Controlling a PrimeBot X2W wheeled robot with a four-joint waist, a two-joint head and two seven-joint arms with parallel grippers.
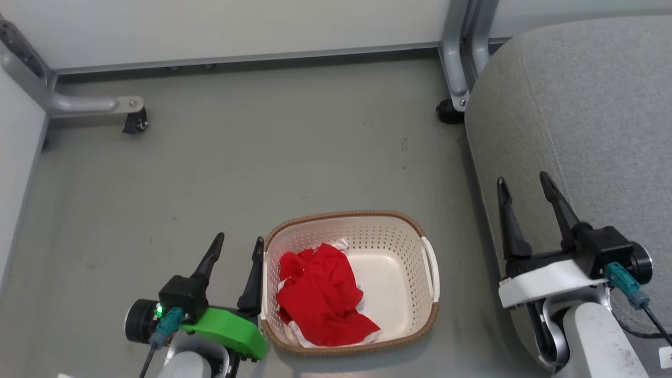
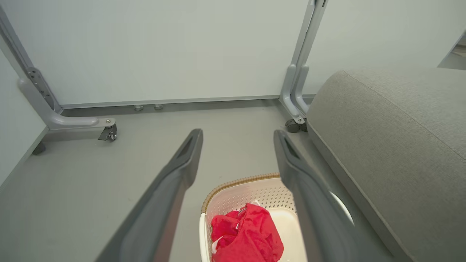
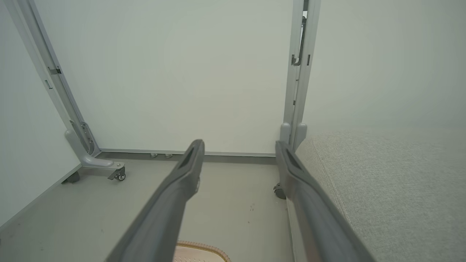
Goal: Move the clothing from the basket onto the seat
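Head view had the left gripper (image 1: pixel 239 238) low, just left of the basket (image 1: pixel 346 214). Its forearm came up from the bottom edge and its fingers pointed forward along the basket's left wall. Its jaws stood apart and empty. The inner finger lay just beside the basket's left handle, and contact could not be told. The right gripper (image 1: pixel 522 178) was well to the basket's right, fingers pointing forward over the near edge of the seat (image 1: pixel 588 121), likewise spread and gripping nothing.

The clothing (image 1: pixel 320 296) lay crumpled in the basket's left half, red with scraps of white trim, and the right part of the basket's bottom was bare. The basket stood on the grey floor (image 1: pixel 262 147), with the seat to its right, near but apart. Beyond the basket, at far left, a caster (image 1: pixel 135 123) on a grey frame leg stood before the pale wall (image 1: pixel 236 26).

Left wrist view looked down between the spread fingers at the basket's far end and the top of the clothing, where head view gave the whole heap. Right wrist view caught a sliver of the basket's brown rim at its bottom edge and the seat's top running off beside its right finger.
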